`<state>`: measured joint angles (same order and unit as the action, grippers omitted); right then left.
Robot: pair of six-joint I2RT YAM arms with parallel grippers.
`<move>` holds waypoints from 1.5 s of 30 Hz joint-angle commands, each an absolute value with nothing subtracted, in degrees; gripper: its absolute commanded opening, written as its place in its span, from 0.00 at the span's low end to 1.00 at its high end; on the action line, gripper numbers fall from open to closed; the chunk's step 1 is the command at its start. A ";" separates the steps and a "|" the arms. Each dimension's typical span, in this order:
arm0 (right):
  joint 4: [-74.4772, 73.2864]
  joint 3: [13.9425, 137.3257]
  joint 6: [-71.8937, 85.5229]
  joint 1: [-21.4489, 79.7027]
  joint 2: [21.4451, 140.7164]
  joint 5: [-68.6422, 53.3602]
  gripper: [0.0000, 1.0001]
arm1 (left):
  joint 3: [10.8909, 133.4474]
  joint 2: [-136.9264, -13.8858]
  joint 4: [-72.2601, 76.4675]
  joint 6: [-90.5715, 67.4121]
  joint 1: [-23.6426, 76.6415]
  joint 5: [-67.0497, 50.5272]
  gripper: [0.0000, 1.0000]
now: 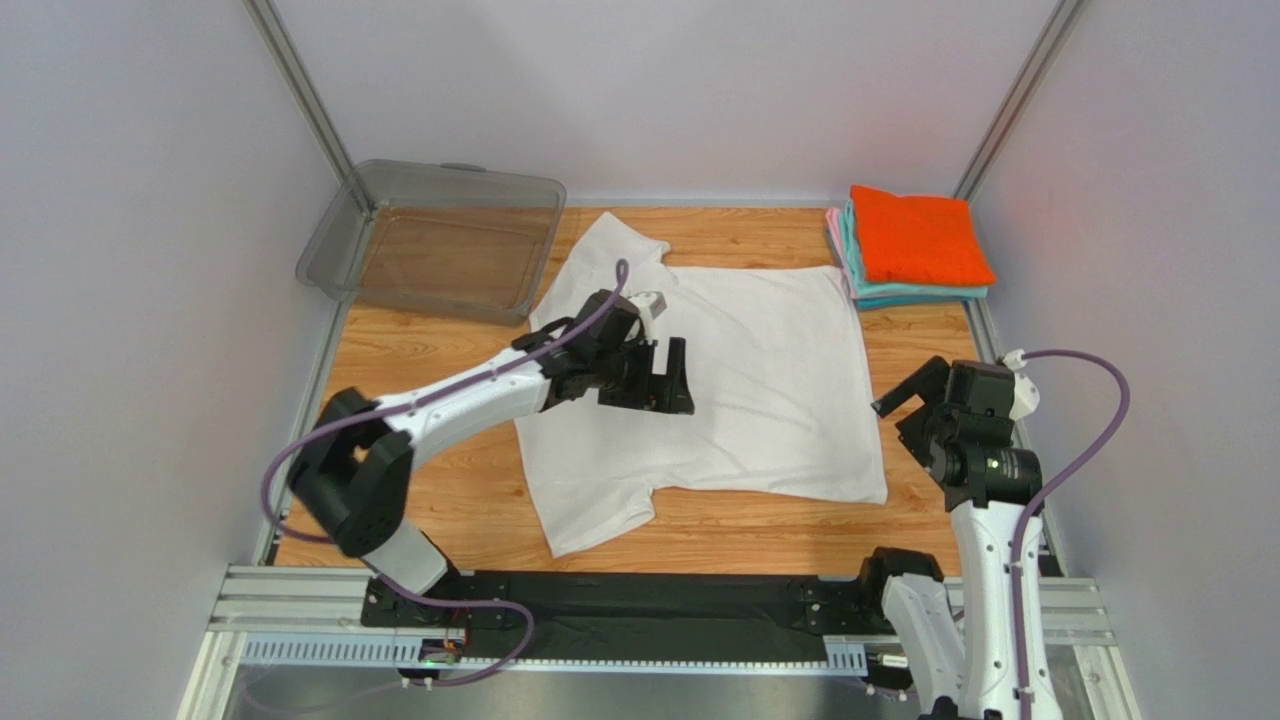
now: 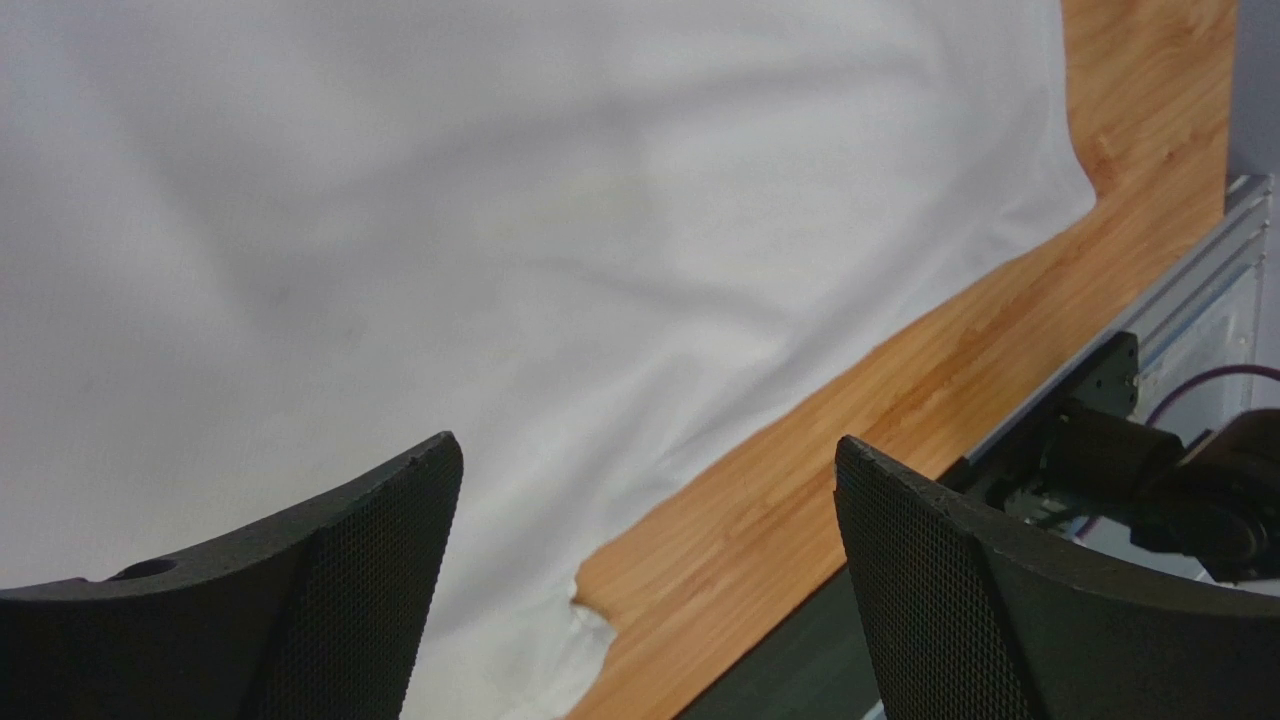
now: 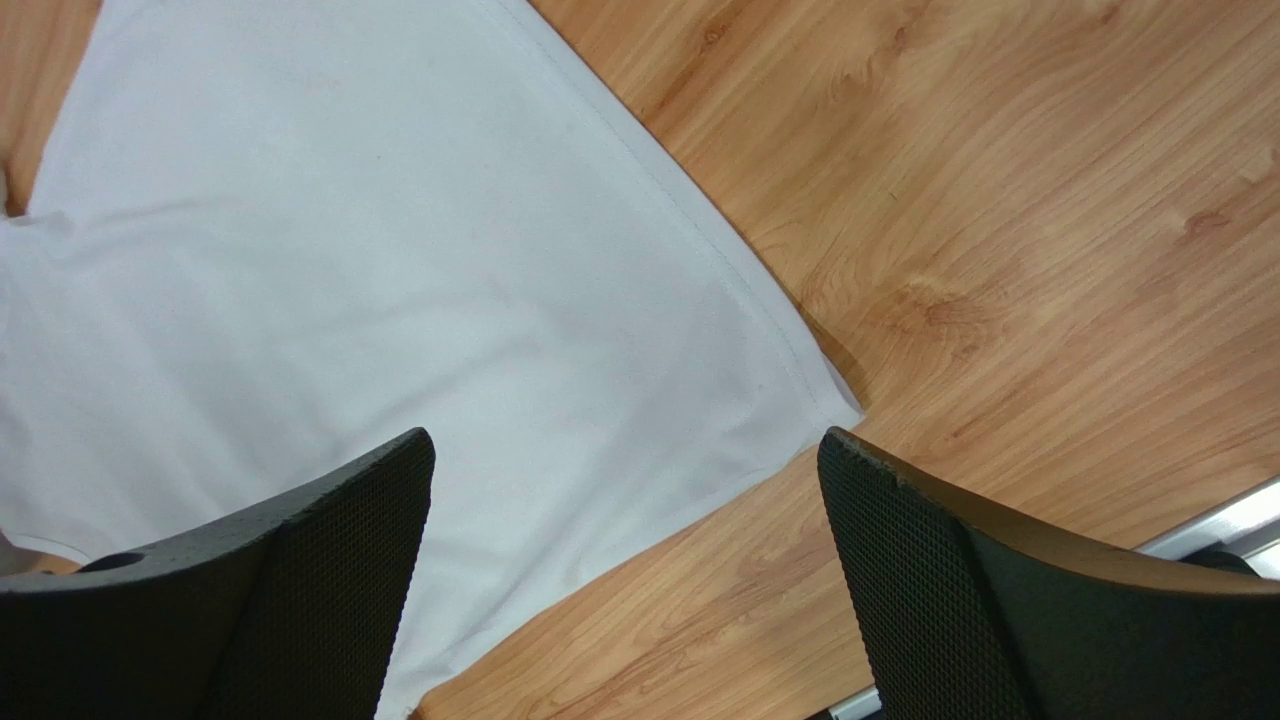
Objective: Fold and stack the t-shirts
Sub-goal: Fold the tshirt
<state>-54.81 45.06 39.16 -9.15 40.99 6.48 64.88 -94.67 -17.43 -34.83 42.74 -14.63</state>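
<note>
A plain white t-shirt lies spread flat on the wooden table, sleeves at the left, hem at the right. It also shows in the left wrist view and in the right wrist view. A stack of folded shirts, orange on top with teal and pink beneath, sits at the back right. My left gripper is open and empty above the shirt's middle. My right gripper is open and empty beside the shirt's near right corner.
A clear grey plastic bin stands at the back left, touching the shirt's far sleeve. Bare wooden table lies left of and in front of the shirt. The metal base rail runs along the near edge.
</note>
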 commanded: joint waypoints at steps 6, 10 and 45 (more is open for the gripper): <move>-46.33 39.03 35.69 -9.05 32.88 0.01 1.00 | 43.27 -65.16 -27.06 -45.77 47.02 -7.13 1.00; -46.23 37.44 34.63 -9.05 34.00 -2.37 1.00 | 32.45 -50.83 -32.86 -57.00 50.27 -3.78 1.00; -48.51 26.20 47.02 -9.05 37.09 -3.78 0.96 | 18.54 -49.57 -31.29 -68.20 52.56 -2.46 0.10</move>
